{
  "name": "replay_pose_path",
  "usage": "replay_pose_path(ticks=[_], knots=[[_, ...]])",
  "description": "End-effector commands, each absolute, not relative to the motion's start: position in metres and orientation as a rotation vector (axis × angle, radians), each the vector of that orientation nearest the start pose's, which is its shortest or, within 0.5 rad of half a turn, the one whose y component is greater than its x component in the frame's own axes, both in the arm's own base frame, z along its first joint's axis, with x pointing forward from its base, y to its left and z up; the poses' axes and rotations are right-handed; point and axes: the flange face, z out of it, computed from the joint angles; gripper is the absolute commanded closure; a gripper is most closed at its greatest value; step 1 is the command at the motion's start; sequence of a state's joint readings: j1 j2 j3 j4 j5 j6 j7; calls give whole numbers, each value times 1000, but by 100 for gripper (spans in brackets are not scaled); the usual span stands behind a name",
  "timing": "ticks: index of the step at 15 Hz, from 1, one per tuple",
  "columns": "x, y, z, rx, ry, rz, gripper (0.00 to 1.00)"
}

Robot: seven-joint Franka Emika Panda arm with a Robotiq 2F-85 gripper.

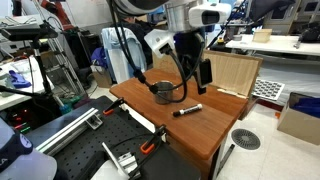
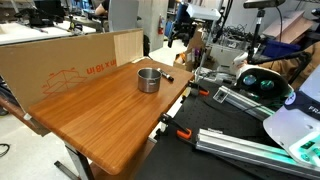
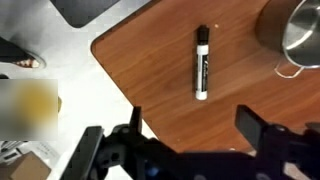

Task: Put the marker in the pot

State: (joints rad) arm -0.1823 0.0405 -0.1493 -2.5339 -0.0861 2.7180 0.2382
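Observation:
The marker [image 3: 201, 62] is a short white pen with a black cap, lying flat on the wooden table [image 3: 150, 80]. It shows in both exterior views [image 1: 187, 111] [image 2: 166, 74], a little apart from the pot. The pot [image 1: 160, 90] [image 2: 149, 79] is small, round grey steel, upright, with a bright steel loop handle; the wrist view shows only part of it [image 3: 298, 30] at the top right. My gripper [image 3: 192, 125] [image 1: 190, 72] hangs above the table over the marker, open and empty, with the marker lying ahead of its fingers.
A large cardboard board [image 2: 70, 60] [image 1: 235, 72] stands along the table's far side. Orange-handled clamps [image 1: 148, 147] [image 2: 183, 133] sit at the table's edge beside metal rails. The table's corner and the floor [image 3: 90, 30] lie close to the marker.

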Motion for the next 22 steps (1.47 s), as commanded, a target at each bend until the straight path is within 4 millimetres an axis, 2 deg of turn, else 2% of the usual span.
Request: replay_pose_path(ticks=[1,4,8,14,21,22], knots=[[457,-157,243,-3108,836,-223,0],[459,-159,217,-3109,872,-180,0],[468,-155,192,-3119,886,-151,0],[487,-137,163,-3118,896,-127,0],[497,-132,140,-3122,922,-119,0],[497,-131,137,-3120,917,-120,25]])
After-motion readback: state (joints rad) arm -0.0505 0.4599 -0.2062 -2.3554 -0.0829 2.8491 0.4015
